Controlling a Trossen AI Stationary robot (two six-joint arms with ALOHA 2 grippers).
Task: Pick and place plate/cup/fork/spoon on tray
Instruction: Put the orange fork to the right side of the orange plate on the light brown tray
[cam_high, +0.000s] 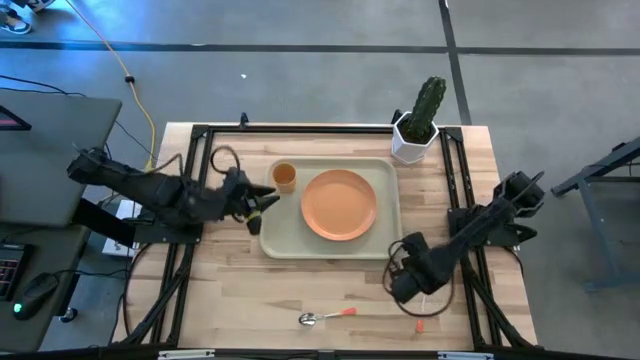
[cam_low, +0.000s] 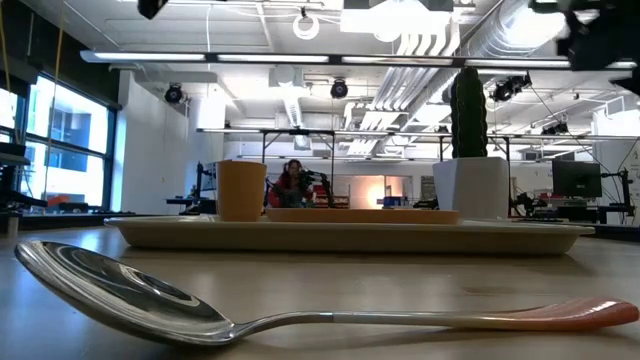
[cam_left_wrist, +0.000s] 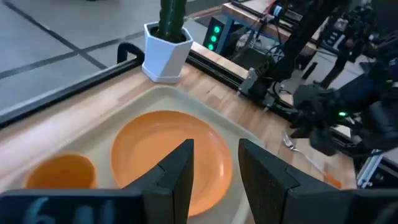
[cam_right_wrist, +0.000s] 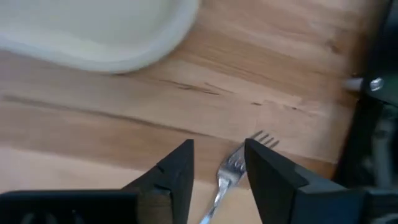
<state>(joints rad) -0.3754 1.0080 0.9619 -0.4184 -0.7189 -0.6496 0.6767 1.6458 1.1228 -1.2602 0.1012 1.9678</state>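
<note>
The orange plate (cam_high: 339, 204) and the small orange cup (cam_high: 284, 177) sit on the beige tray (cam_high: 275, 235) in the middle of the table. My left gripper (cam_high: 268, 201) hovers open and empty over the tray's left rim; in its wrist view (cam_left_wrist: 216, 155) the plate (cam_left_wrist: 155, 155) and cup (cam_left_wrist: 59, 171) lie beyond it. The spoon (cam_high: 325, 317) lies flat near the table's front edge. My right gripper (cam_high: 403, 283) is open well above the table, coming toward the fork (cam_right_wrist: 231, 171), with its fingers not yet around the neck and the tines (cam_right_wrist: 264, 138) ahead.
A white pot with a green cactus (cam_high: 418, 128) stands at the tray's far right corner. Black frame rails (cam_high: 180, 230) run along the table's left and right sides. Bare wood lies between the tray and the front edge. A person shows far off in the room (cam_low: 292, 185).
</note>
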